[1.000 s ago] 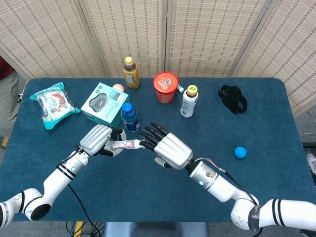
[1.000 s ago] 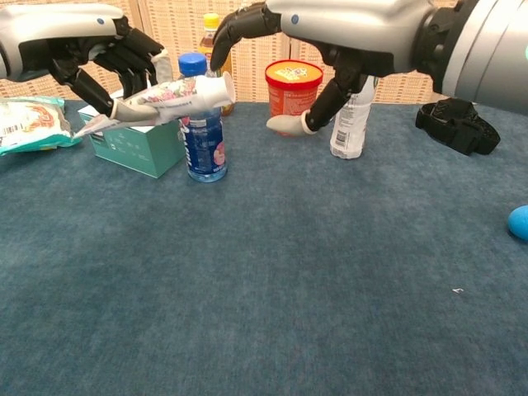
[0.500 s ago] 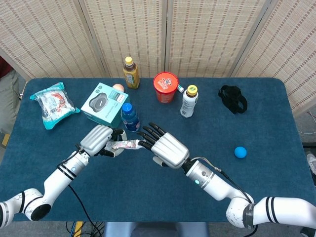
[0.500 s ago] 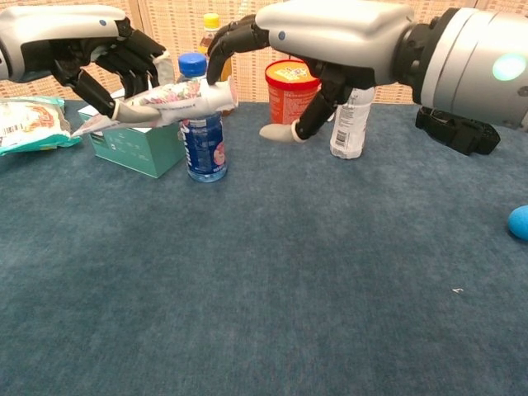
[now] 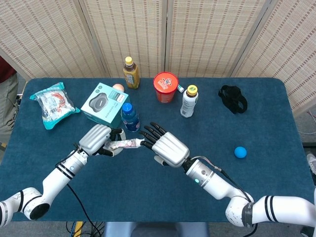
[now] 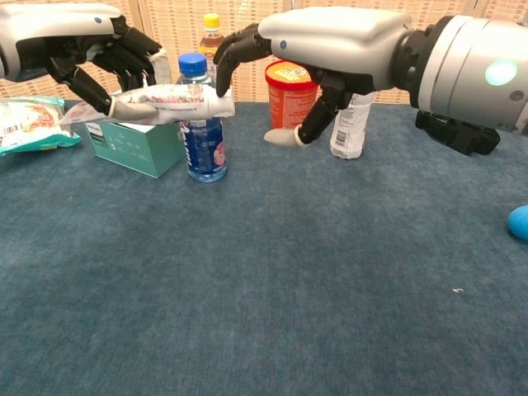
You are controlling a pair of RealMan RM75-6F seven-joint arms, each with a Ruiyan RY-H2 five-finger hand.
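Observation:
My left hand [image 5: 96, 139] [image 6: 82, 49] grips a white patterned tube [image 5: 124, 144] [image 6: 169, 103] by its flat end and holds it level above the table, cap end pointing to the right. My right hand [image 5: 168, 148] [image 6: 330, 41] hovers beside it with fingers spread. Its fingertips [image 6: 223, 82] touch the cap end of the tube, while its thumb [image 6: 285, 136] hangs apart, lower and to the right. A blue bottle [image 5: 130, 117] [image 6: 202, 132] stands just behind the tube.
A teal box [image 5: 103, 103] and a snack bag [image 5: 52, 103] lie at the left. At the back stand a yellow bottle [image 5: 131, 72], a red cup [image 5: 165, 86] and a white bottle [image 5: 188, 101]. A black strap [image 5: 233, 98] and a blue ball [image 5: 240, 152] lie at the right.
The left hand has tipped the tube from a slant to level. The right hand has barely moved and its fingertips are still at the cap end.

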